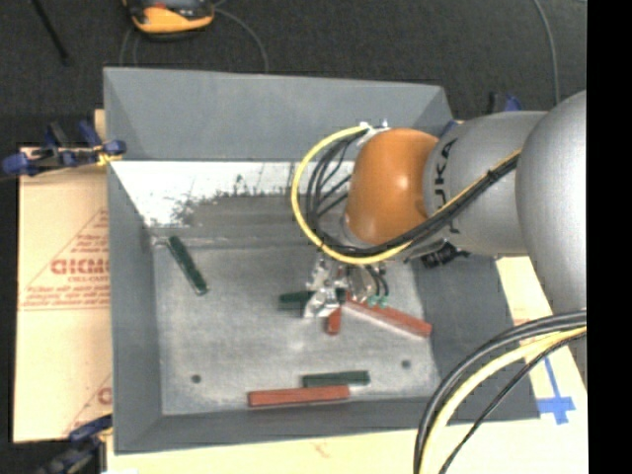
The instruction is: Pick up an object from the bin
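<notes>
Camera view: gripper is low in the bin, under the arm's orange cover; the tip looks at or near the floor, contact not resolvable; whether it is wide or closed cannot be told, as the wrist hides it.

Nearest things: a long red stick starts just beside the tip and runs off toward the view's right; a short dark green piece lies just beside the tip on the opposite side.

Farther from the tool, toward the near wall: a green stick and a red-brown stick, side by side; another green stick lies well apart, toward the view's left.

Judgement: the step in hand is the grasp; the likely target is the red stick's near end. The next move calls for closing squarely across it, then lifting straight, clear of the green piece.
</notes>
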You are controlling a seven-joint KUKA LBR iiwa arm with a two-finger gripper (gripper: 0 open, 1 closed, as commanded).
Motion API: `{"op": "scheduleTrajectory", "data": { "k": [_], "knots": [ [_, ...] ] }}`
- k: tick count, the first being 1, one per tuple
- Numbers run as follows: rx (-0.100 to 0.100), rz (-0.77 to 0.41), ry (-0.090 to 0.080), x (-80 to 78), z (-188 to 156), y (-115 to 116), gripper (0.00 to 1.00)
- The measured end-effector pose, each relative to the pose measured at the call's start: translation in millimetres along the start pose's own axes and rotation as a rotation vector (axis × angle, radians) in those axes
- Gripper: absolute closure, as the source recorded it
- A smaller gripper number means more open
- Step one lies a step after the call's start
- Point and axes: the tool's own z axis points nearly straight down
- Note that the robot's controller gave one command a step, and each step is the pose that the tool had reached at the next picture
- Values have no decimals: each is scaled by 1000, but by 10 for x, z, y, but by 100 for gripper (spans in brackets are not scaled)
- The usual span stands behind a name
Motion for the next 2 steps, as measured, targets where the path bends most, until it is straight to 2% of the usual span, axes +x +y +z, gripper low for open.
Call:
{"op": "scheduleTrajectory", "data": {
  "k": [2],
  "knots": [
    [2, 0, -9, -3, -405, -8, 100]
  ]
}}
